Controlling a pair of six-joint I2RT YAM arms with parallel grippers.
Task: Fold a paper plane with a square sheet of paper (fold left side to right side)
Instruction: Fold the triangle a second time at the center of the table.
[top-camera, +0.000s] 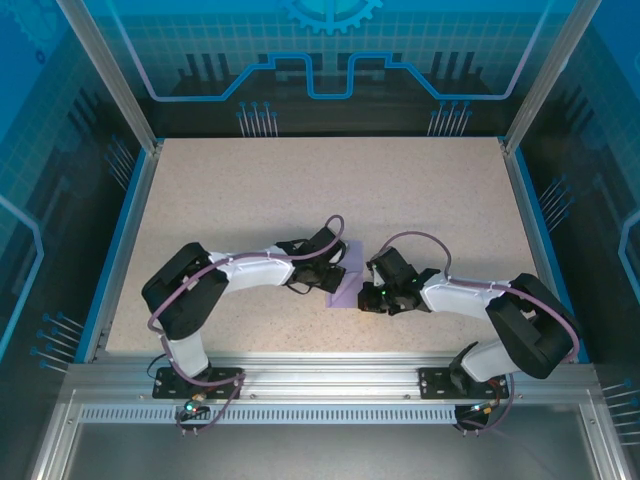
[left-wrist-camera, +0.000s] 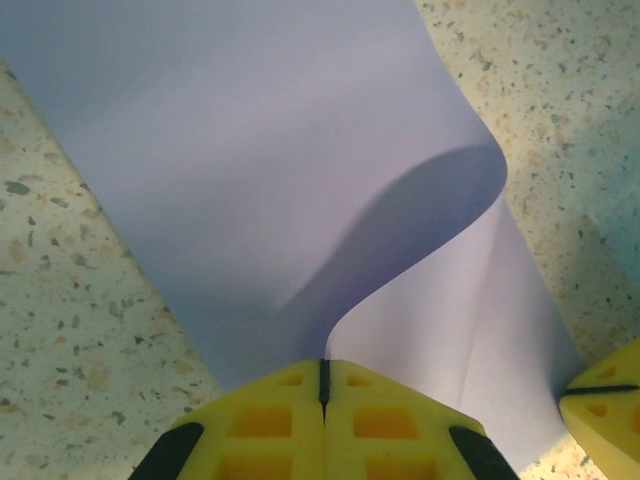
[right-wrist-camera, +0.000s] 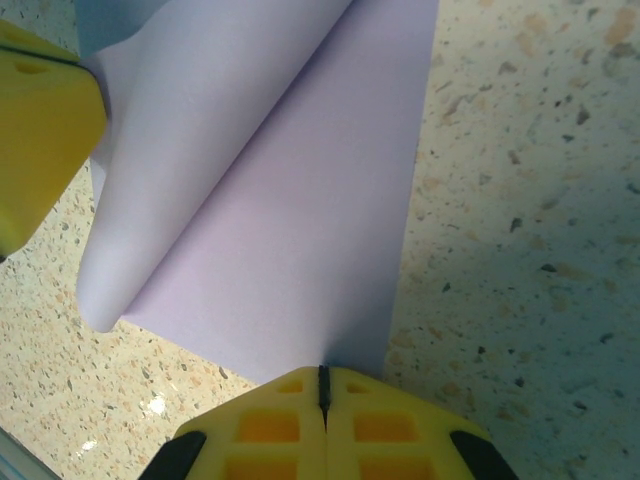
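Left gripper: pads pressed together. A lifted edge of the square sheet of paper runs into their seam, so I judge it nipped.

Right gripper: pads likewise together, at the sheet's near edge. Nipping or only pressing down, can't tell.

Sheet runs away from both fingertips, its soft curl lying lengthwise ahead of me, between my two wrists on the table.

Left has the flap, so the carry rightward falls to it.

No writing or label readable anywhere.

No text, label, brand, number or sign can be read anywhere.
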